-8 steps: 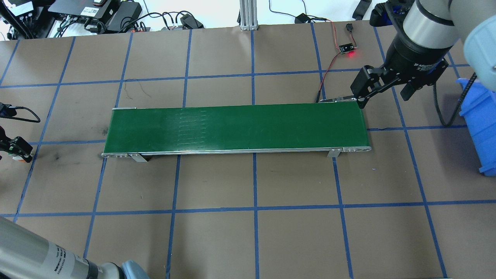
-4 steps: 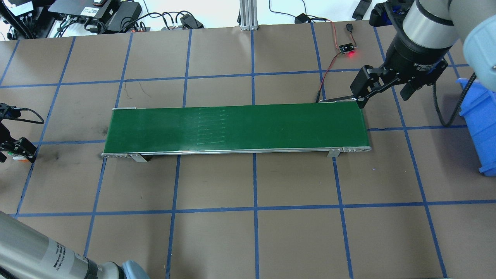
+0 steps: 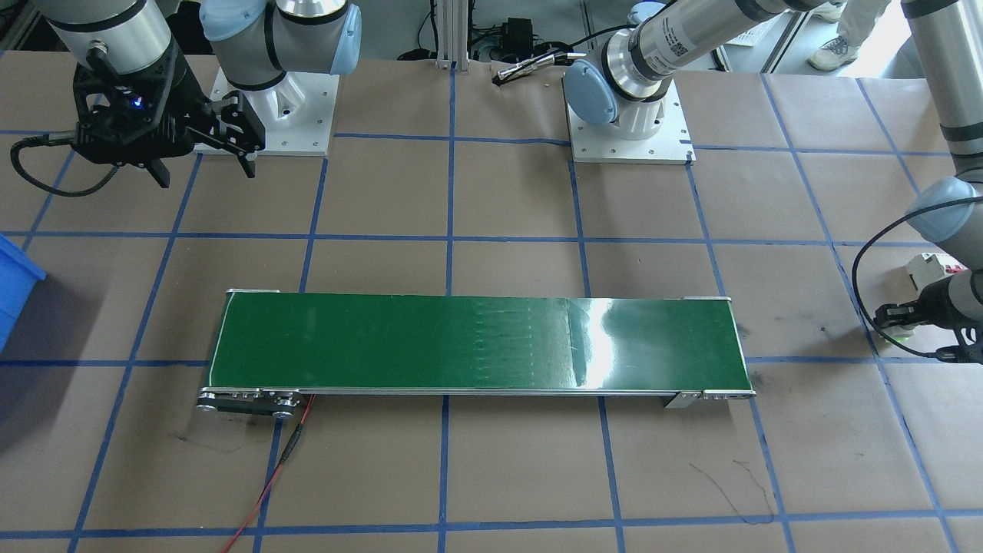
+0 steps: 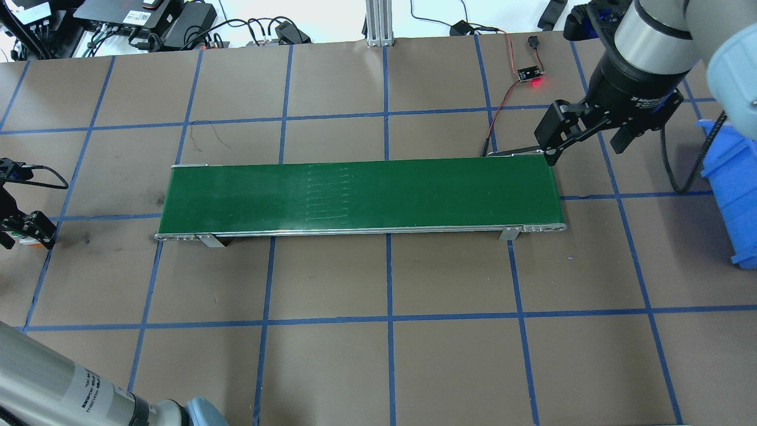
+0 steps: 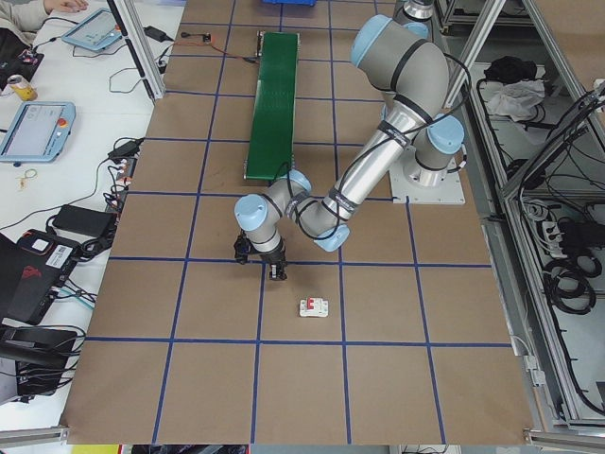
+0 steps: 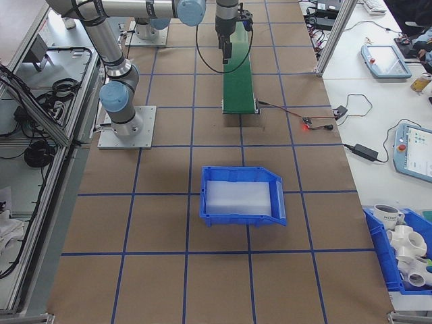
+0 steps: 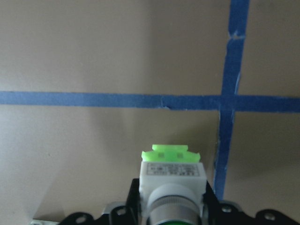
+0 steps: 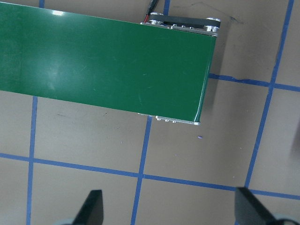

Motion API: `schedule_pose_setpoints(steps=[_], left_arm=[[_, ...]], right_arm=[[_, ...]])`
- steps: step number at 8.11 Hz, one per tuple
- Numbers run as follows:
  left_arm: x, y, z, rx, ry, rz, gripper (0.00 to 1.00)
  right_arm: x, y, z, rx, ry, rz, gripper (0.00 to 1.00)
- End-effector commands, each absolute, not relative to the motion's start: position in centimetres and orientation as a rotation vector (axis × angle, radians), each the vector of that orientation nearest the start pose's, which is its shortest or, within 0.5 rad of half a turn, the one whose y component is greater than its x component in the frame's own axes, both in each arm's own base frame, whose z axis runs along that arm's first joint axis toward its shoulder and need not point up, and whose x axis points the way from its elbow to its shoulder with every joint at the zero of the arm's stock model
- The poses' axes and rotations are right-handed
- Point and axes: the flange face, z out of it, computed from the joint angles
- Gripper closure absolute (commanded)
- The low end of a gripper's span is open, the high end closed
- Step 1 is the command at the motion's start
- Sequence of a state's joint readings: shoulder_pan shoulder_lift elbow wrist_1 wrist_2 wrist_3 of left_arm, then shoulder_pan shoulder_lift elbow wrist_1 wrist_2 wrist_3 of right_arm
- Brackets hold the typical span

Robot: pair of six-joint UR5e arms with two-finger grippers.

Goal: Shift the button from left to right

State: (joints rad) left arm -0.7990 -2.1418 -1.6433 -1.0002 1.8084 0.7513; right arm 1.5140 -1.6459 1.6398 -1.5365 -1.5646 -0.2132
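- Front-facing view: the long green conveyor belt (image 3: 476,343), glossy with a white glare patch, lies flat on the brown paper table (image 3: 491,476) gridded with blue tape. The left gripper (image 3: 895,316) sits low at the view's right edge, a bit of light green showing at its tips; a white boxy circuit breaker (image 3: 931,269) lies just beside it. The right gripper (image 3: 201,157) hangs above the table, fingers spread.
- Overhead view: the left gripper (image 4: 22,231) is mostly cut off at the left edge, well apart from the belt (image 4: 361,194). The right gripper (image 4: 585,139) hovers by the belt's right end, jaws apart, near a blue plastic bin (image 4: 733,189).
- Left side view: the near arm bends down to the paper, its gripper (image 5: 260,265) close to the white breaker (image 5: 314,306) (red lever visible).
- Left wrist view: the button (image 7: 172,180) is pinched between the black fingers (image 7: 133,199) — boxy white-grey body, light green base pointing away, rounded silvery collar nearest the camera, just over the paper beside a tape crossing.
- Right wrist view: two dark fingertips (image 8: 93,206) stand wide apart, with the belt's matte end (image 8: 117,65) and metal roller bracket beyond them.
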Motion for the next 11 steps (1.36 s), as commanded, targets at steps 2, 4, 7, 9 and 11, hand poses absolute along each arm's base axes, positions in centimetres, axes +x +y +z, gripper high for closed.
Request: schedule_pose_setpoints(steps=[2,4,7,9,11], left_arm=[[31.8,-55.4,26.6,0.083,3.024,0.194,1.00],[23.5,-55.2,33.8,0.171,3.119,0.143,1.00],[9.9,-57.5,37.7,0.182,3.157,0.027,1.00],[6.4,-58.5,36.1,0.073,3.165,0.053,1.00],[5.8,-58.9,34.1,-0.021,3.169,0.110,1.00]], right_arm=[[10.8,-46.4,48.6,-0.245,3.122,0.042,0.00],[10.7,-46.4,48.6,-0.240,3.124,0.044,0.00],[10.6,-46.5,48.8,-0.262,3.127,0.033,0.00],[10.9,-47.4,47.9,-0.248,3.105,0.050,0.00],[10.6,-47.6,46.7,-0.263,3.113,0.161,0.00]])
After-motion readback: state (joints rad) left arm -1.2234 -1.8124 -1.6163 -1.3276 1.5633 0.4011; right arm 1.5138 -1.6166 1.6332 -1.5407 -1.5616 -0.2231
